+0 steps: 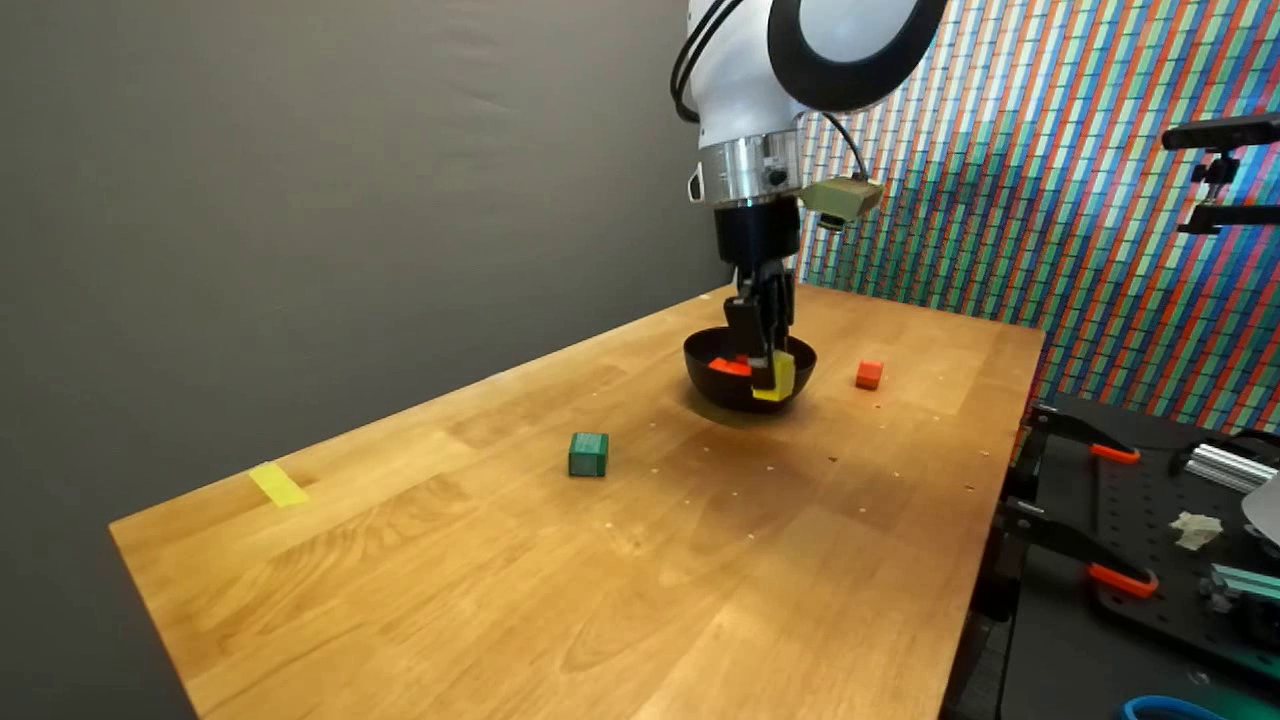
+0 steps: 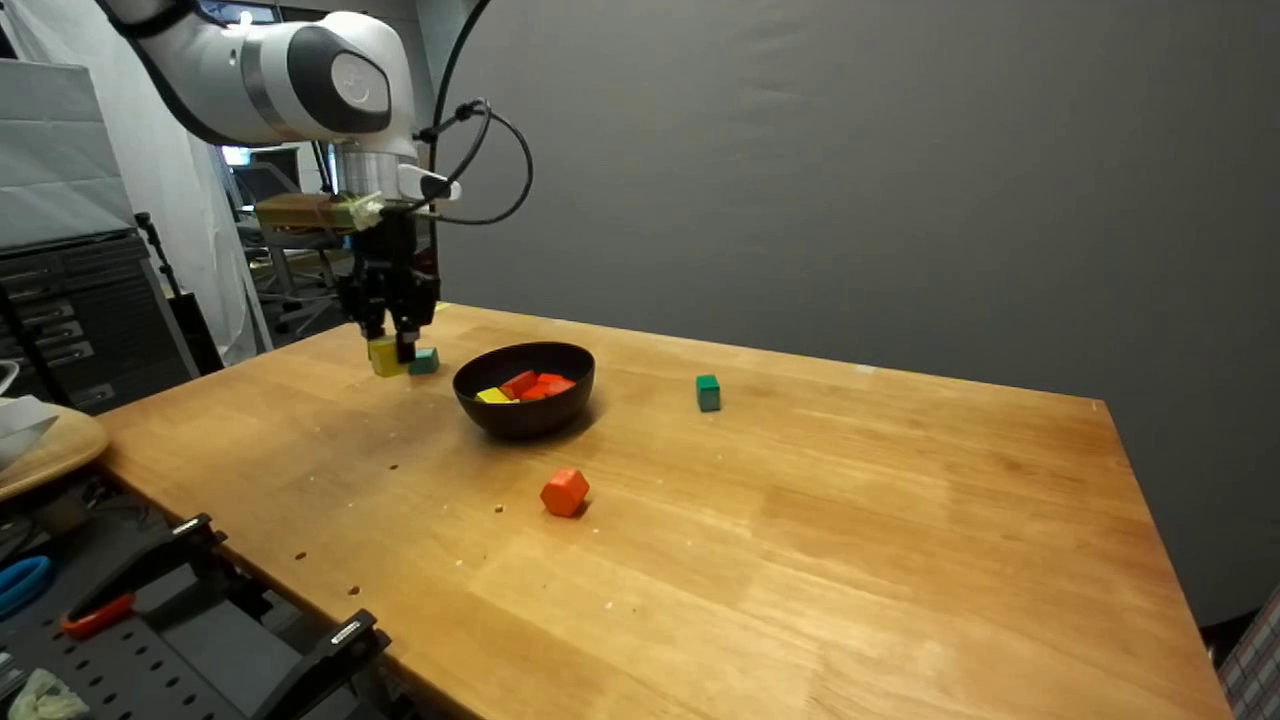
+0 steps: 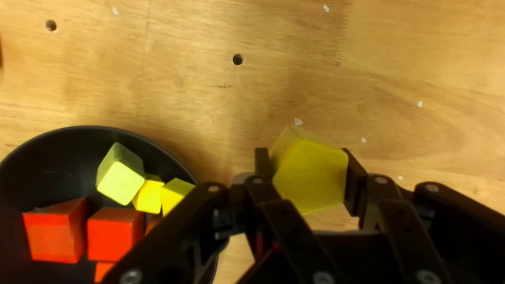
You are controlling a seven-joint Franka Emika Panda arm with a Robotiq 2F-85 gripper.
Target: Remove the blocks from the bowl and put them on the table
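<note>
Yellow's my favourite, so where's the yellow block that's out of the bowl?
In the wrist view, the yellow block is right of centre, gripped in the pincer, with the black bowl at lower left.

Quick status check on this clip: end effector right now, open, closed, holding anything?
End effector: closed, holding a yellow block.

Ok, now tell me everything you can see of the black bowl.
The bowl is round, black and smooth-looking, curved-sided and open at the top, with no handle visible; its material I can't tell. It stands upright on the table, holding red-orange blocks and yellow blocks. In an exterior view the fingers, gripping another yellow block, are clear of it, so only the table and the blocks inside seem to touch it.
</note>
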